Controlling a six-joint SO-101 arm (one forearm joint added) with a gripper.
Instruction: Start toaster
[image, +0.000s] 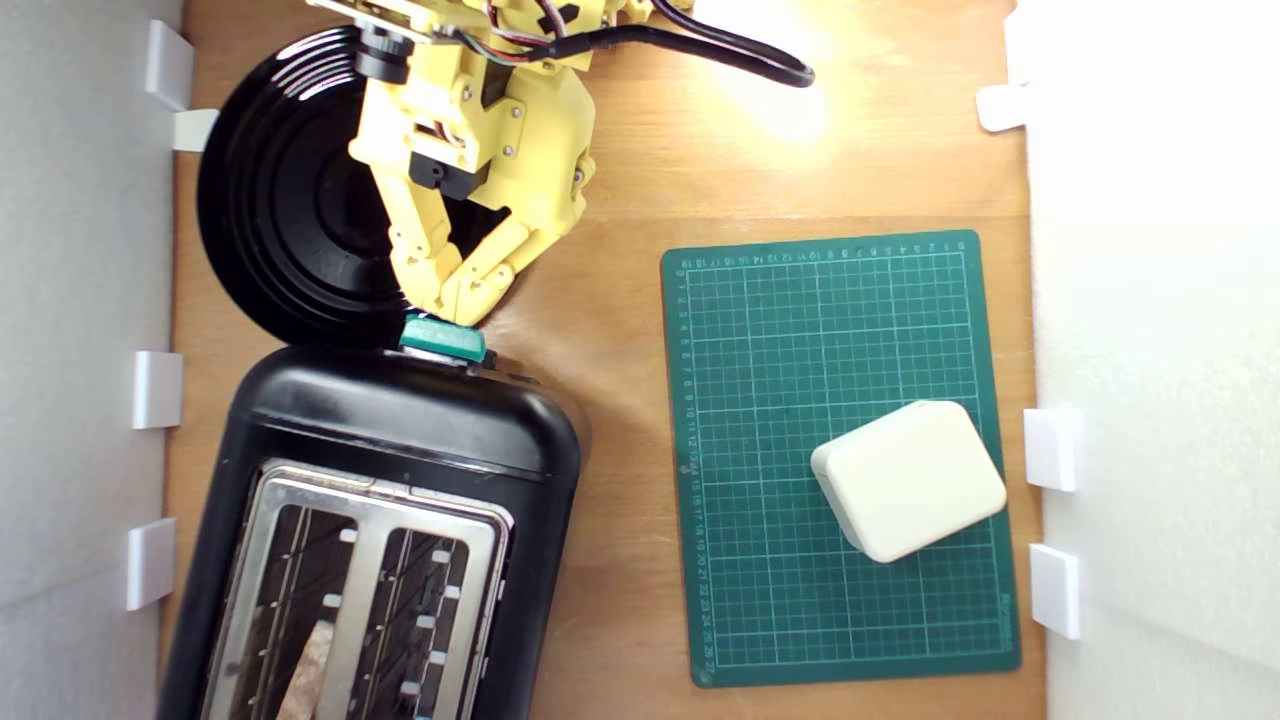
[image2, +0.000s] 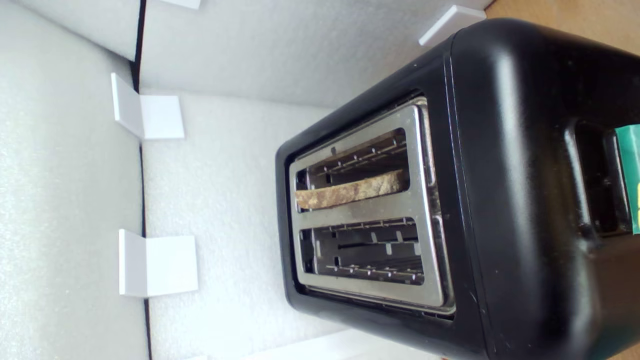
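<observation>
Wooden table (image: 640, 160); ruler numerals along green cutting mat (image: 840, 460) edges.

Arm (image: 480, 120), upper left of the exterior view: yellow plastic shells with rounded edges, black motor blocks set between them, small dark screws along the seams. End effector (image: 455, 290): two yellow fingers, segmented (ridged like knuckles), tapering to blunt tips. Thick black cable (image: 700, 45) running along the top edge; thinner red and green wires bundled near the wrist.
</observation>
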